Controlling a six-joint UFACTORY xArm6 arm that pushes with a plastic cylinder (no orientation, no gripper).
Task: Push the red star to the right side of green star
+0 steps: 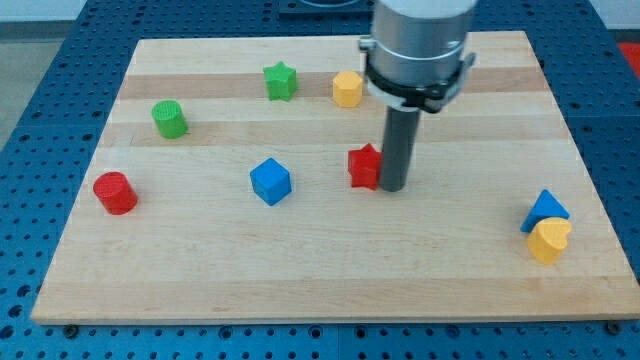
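The red star lies near the middle of the wooden board. The green star lies near the view's top, up and to the left of the red star. My tip rests on the board against the red star's right side. The rod hides part of the red star's right edge. A yellow block sits just right of the green star.
A blue cube lies left of the red star. A green cylinder and a red cylinder sit at the view's left. A blue block and a yellow block touch near the right edge of the board.
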